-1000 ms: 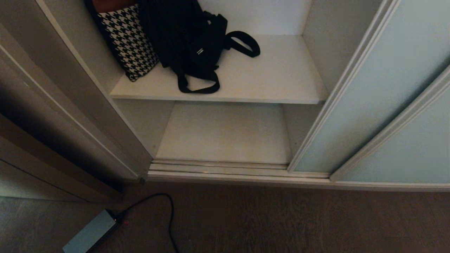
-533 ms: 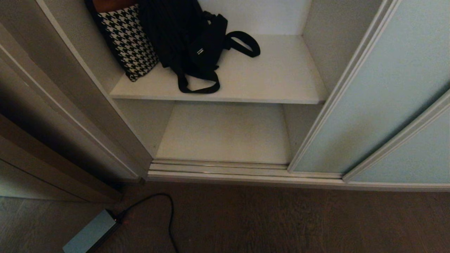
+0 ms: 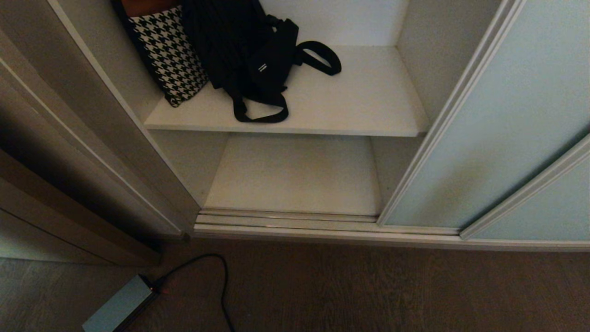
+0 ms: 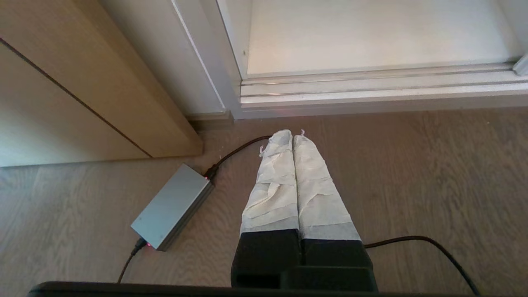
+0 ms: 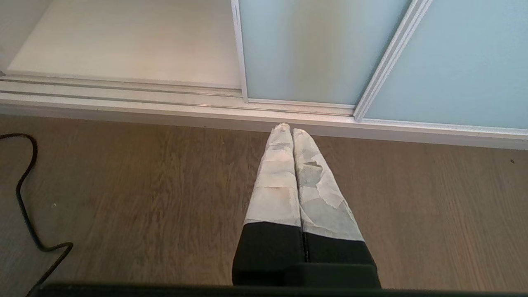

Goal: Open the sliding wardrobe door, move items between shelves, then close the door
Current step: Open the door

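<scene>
The sliding wardrobe door [image 3: 498, 115], frosted pale blue-green glass, stands pushed to the right, leaving the left bay open. A floppy black bag [image 3: 258, 60] with loop straps lies on the upper white shelf [image 3: 368, 101], next to a houndstooth bag [image 3: 170, 55]. The lower shelf [image 3: 295, 175] is bare. Neither gripper shows in the head view. My left gripper [image 4: 287, 136] is shut and empty over the wooden floor in front of the track. My right gripper [image 5: 288, 130] is shut and empty just before the door's bottom rail [image 5: 297, 103].
A grooved metal floor track [image 3: 286, 219] runs along the wardrobe's front. A grey power adapter [image 4: 171, 212] with a black cable [image 3: 221, 286] lies on the floor at the left. A beige wooden side frame [image 3: 69, 138] borders the opening on the left.
The nearer glass panel's frame at the far right has slid further right. The bags and shelves have not moved.
</scene>
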Controlling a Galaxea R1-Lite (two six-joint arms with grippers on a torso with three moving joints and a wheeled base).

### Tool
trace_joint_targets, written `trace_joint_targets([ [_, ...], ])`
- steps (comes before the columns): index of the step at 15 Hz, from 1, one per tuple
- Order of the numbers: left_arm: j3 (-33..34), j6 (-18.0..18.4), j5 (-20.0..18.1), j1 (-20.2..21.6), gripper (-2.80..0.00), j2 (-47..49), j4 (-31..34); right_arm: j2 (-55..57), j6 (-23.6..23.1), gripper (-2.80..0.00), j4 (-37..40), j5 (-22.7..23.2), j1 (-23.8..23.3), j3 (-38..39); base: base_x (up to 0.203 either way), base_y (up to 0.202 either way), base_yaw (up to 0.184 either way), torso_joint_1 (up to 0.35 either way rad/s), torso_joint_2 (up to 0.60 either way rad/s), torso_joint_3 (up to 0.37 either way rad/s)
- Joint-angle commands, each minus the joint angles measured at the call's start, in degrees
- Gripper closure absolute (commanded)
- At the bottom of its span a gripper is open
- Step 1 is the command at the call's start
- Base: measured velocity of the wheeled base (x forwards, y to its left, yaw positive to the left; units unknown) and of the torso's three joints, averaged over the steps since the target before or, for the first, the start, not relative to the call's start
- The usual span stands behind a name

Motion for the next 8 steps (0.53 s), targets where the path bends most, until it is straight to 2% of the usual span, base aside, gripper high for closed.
trace_joint_targets([
  [1,-0.06,-0.27,-0.13,0.02,0.0,0.27,0.5,-0.1,-0.01,0.0,0.0,-0.02,0.01,0.0,0.0,0.0,0.0,0.0,0.0,0.0],
  [4,-0.55,-1.28,-0.03,-0.07,0.0,0.19,2.02,-0.1,-0.01,0.0,0.0,-0.02,0.01,0.06,0.0,0.0,0.0,0.0,0.0,0.0],
  [8,0.16,-1.12,-0.09,0.01,0.0,0.27,-0.35,-0.1,-0.01,0.0,0.0,-0.02,0.01,0.07,0.0,0.0,0.0,0.0,0.0,0.0],
])
